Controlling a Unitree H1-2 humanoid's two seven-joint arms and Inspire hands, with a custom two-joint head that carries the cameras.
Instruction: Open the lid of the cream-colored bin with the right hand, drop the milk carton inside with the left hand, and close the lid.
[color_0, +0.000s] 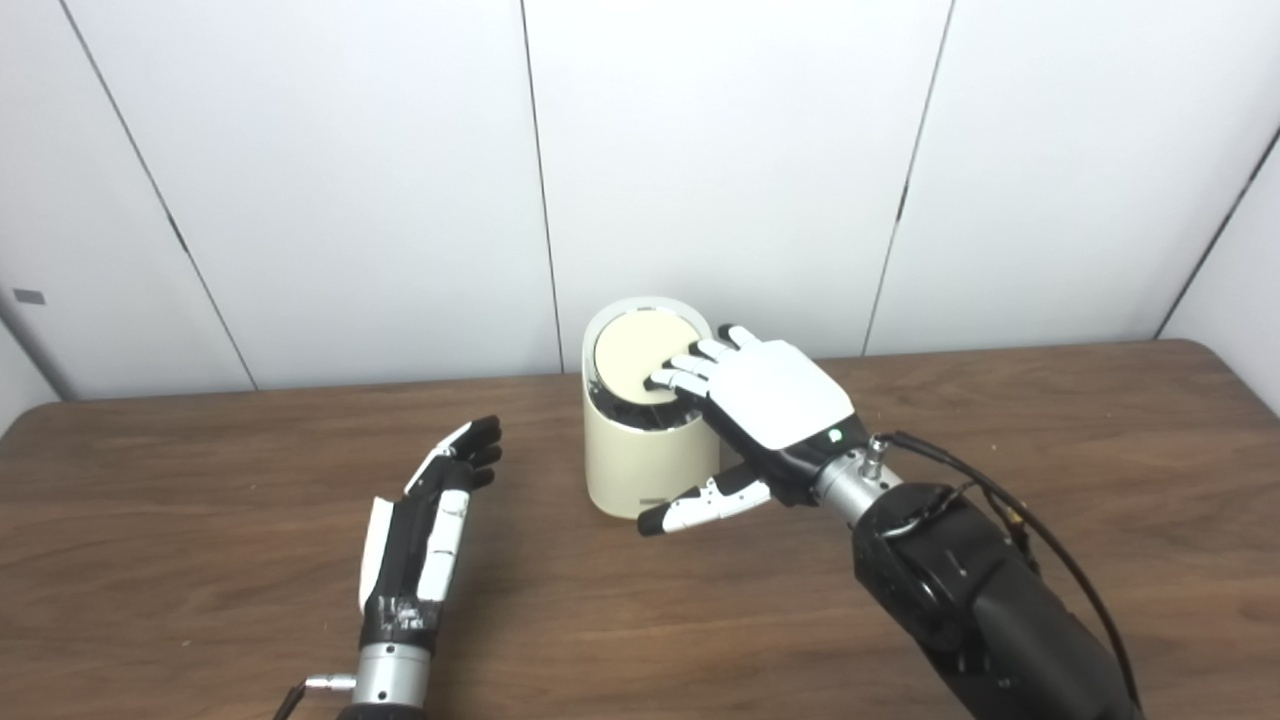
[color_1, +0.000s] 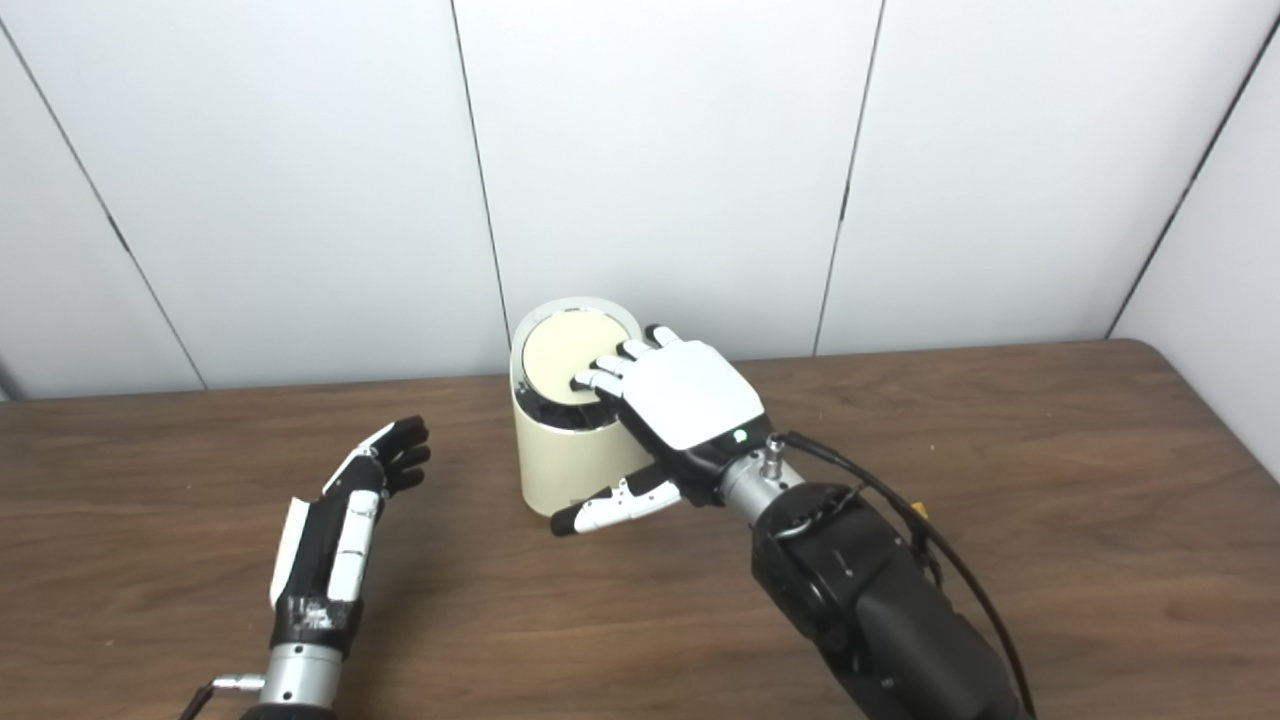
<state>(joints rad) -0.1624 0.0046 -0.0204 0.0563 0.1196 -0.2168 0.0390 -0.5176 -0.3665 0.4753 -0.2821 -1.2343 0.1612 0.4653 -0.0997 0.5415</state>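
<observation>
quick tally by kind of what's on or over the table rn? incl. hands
Bins: 1, cream-colored bin, its lid down.
Robot hands: 2, left hand open over the table, right hand with fingers on the lid.
Milk cartons: 0 in view.
Total: 3

A brown wooden table (color_0: 1050, 480) with a visible grain fills the near part of the scene, running from the left edge to the right edge, where its far right corner is rounded. Behind it, on the far side, stands a white panelled wall (color_0: 730, 150), split by thin dark seams that run top to bottom. At the far left a small grey tag (color_0: 29, 296) sits on the wall.
</observation>
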